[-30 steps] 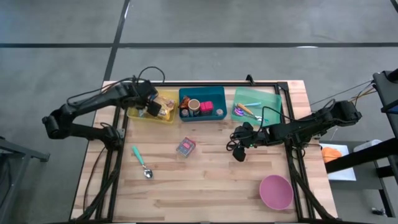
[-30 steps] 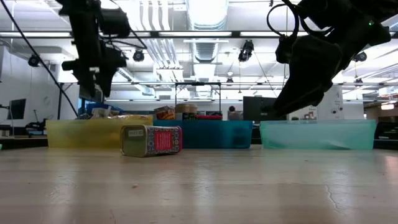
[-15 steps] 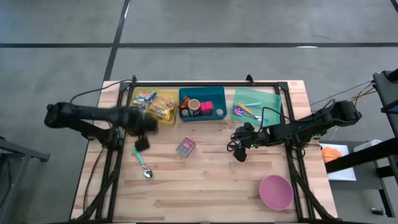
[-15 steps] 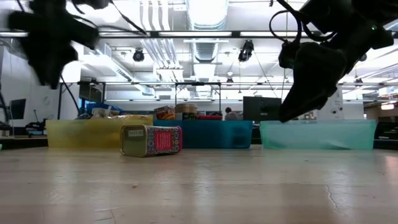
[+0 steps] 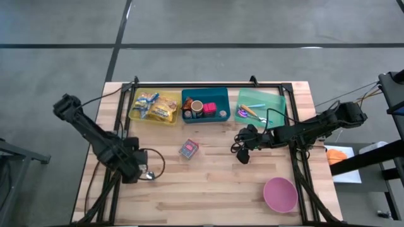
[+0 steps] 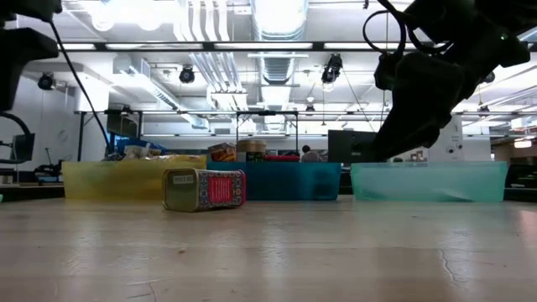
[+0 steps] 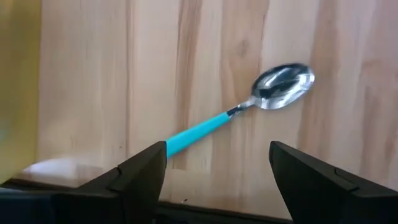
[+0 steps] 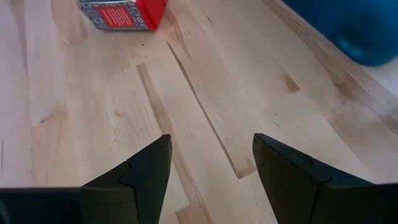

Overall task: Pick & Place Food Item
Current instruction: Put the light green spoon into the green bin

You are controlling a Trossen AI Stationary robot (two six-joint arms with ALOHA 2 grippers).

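Note:
A small tin with a red label [image 5: 189,149] lies on its side on the wooden table, mid-table; it also shows in the low view [image 6: 204,189] and the right wrist view [image 8: 121,14]. My left gripper [image 5: 137,165] hangs open above a teal-handled spoon [image 7: 205,127] near the table's left front, fingers pointing down, touching nothing. My right gripper [image 5: 242,156] stands open above the table to the right of the tin, slanting down toward it, with nothing between its fingers [image 8: 211,168].
Along the far edge stand three bins. A yellow bin [image 5: 154,107] holds snack packets, a blue bin [image 5: 205,105] holds cans and a green bin [image 5: 260,105] holds utensils. A pink bowl [image 5: 280,193] sits at the near right corner. Bare wood lies between tin and bowl.
My left gripper has swung from above the yellow bin toward the table's near left, turning about its own axis, and now hangs over the spoon. Its fingers stay apart. The tin and the spoon have not moved.

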